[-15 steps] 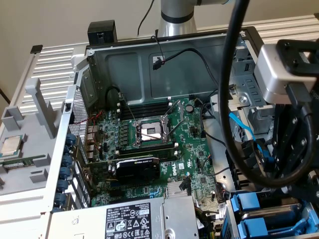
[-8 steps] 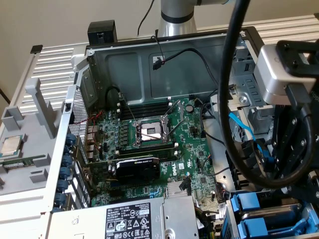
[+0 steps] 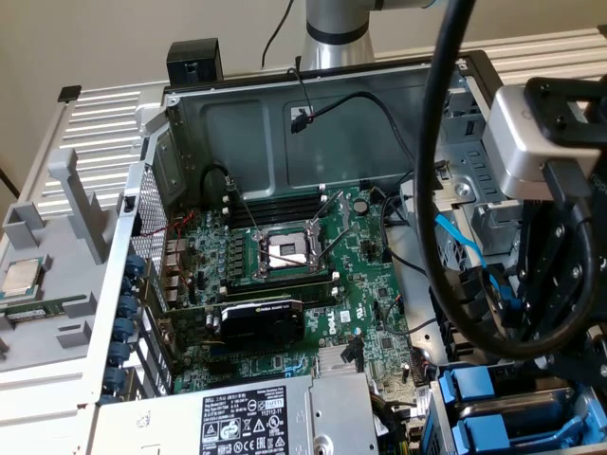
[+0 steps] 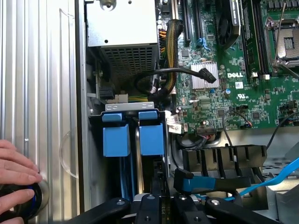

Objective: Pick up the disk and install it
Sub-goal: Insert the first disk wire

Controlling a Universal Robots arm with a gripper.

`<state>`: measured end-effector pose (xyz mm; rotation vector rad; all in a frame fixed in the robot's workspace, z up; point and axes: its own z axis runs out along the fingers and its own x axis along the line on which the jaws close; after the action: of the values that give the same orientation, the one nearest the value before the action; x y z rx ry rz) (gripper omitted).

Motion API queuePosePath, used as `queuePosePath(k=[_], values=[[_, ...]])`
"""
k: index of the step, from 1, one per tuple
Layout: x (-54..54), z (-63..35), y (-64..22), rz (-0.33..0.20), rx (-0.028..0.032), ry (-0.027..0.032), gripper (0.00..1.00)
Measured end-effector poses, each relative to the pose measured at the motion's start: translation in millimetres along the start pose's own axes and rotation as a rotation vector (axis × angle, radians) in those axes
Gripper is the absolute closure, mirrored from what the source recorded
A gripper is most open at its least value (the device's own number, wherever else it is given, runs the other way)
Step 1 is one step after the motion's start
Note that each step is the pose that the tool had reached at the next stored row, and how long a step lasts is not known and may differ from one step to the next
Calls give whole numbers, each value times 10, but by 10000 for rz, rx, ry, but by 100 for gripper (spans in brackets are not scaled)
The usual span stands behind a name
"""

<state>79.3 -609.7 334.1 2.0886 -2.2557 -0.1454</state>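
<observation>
Blue plastic carriers fill the drive bay (image 4: 128,107) beside the motherboard (image 3: 285,275). We judge the pick-up done: the disk (image 4: 152,135) stands in the bay next to a second carrier (image 4: 115,140), with the gripper (image 4: 159,189) close against it, jaws drawn narrow. Whether they pinch the disk, or whether it is fully seated, we cannot tell.

Two blue disk carriers (image 4: 116,139) (image 4: 152,138), one motherboard (image 4: 261,100), one power-supply box (image 4: 124,28)

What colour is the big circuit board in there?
The circuit board is green; exterior view shows it best.
</observation>
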Motion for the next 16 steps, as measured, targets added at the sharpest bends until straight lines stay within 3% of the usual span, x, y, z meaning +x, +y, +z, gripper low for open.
queuePosePath(k=[16], values=[[0,9,-2,-3,2,-11,82]])
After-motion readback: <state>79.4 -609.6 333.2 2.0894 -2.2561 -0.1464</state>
